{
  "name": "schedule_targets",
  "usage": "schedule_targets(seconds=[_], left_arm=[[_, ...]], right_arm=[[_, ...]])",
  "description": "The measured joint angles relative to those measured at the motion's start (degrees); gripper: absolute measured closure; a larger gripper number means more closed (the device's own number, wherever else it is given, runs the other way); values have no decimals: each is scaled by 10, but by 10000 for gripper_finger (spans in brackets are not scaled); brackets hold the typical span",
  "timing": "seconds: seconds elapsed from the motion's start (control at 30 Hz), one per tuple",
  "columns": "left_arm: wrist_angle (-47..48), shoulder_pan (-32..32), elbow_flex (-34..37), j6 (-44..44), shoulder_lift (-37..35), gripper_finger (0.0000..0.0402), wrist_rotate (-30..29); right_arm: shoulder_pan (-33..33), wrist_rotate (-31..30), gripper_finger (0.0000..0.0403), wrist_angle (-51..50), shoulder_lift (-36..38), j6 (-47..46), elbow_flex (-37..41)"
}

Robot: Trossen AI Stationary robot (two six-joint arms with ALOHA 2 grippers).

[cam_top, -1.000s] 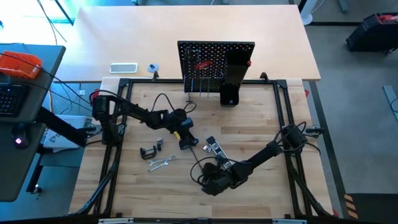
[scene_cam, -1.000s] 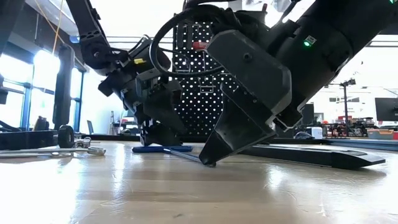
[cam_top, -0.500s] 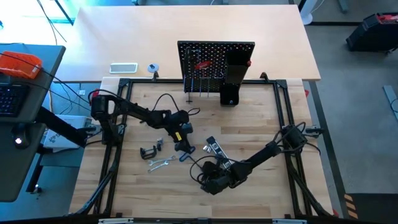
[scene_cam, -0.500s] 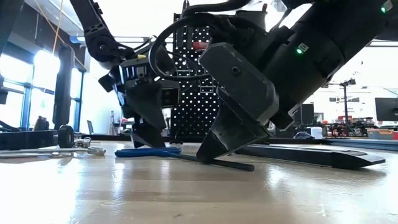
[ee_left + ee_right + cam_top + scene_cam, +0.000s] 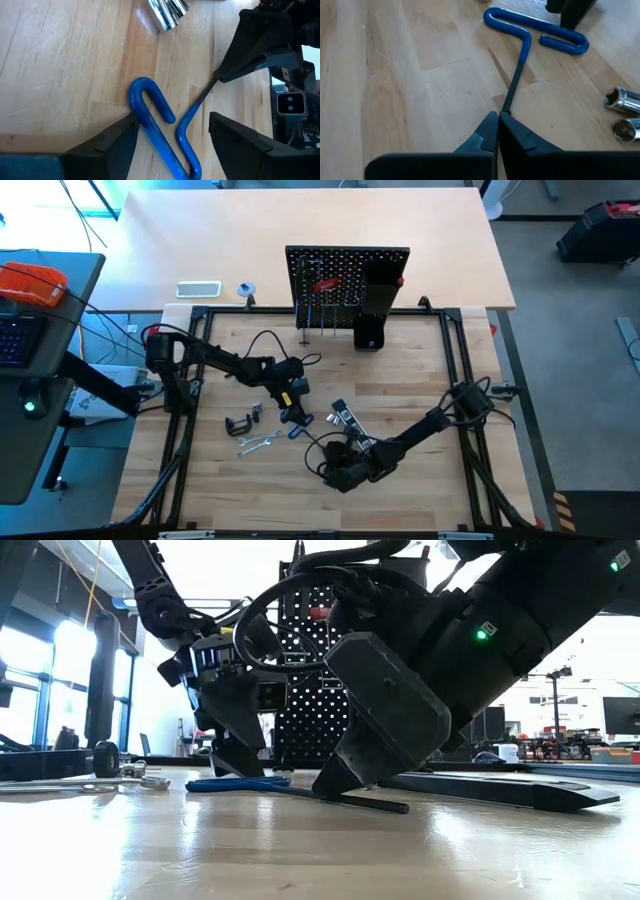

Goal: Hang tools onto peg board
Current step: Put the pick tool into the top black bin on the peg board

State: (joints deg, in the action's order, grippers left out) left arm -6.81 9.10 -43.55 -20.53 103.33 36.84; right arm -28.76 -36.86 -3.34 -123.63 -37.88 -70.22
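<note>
The blue T-handle hex key [image 5: 150, 117] lies flat on the table's middle [image 5: 297, 428]. My left gripper [image 5: 172, 135] slants down over its blue handle, open, with a finger on either side and touching nothing. My right gripper [image 5: 498, 119] comes in low from the near right and is shut on the key's black shaft. The peg board [image 5: 347, 280] stands upright at the far edge, with a red-handled screwdriver [image 5: 325, 283] on it. My right gripper pinches the hex key's black shaft [image 5: 509, 102] between its two fingertips. The fingers slant down from the table's near right side and lie along the shaft. The key rests on the table; in the low view the shaft's free end [image 5: 395, 807] shows past the fingertips.
A black C-clamp [image 5: 238, 424] and a silver wrench [image 5: 255, 444] lie left of the key. Silver sockets [image 5: 622, 100] and a black-and-silver bar [image 5: 345, 418] lie to its right. A tall black box holder [image 5: 375, 310] stands at the board's right side.
My left gripper has tipped and drawn back a little, uncovering the blue handle in the high view. The hex key has slid on the table: its handle lies farther toward the table's left, and the shaft's free end now shows beyond my right fingertips.
</note>
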Motion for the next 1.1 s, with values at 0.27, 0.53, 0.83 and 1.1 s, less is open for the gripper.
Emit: schedule_targets(seconds=[0.27, 0.53, 0.83, 1.1], left_arm=[[-11, 0, -1, 7, -1, 168, -10], [-55, 0, -1, -11, -1, 168, 13], [-18, 21, -2, 0, -1, 168, -2], [12, 43, -2, 16, -1, 168, 14]], right_arm=[[7, 32, 299, 3, 0, -9, -1], [39, 115, 380, -22, 3, -6, -3], [33, 82, 400, -19, 1, 4, -3], [-1, -17, 403, -39, 6, 9, -1]])
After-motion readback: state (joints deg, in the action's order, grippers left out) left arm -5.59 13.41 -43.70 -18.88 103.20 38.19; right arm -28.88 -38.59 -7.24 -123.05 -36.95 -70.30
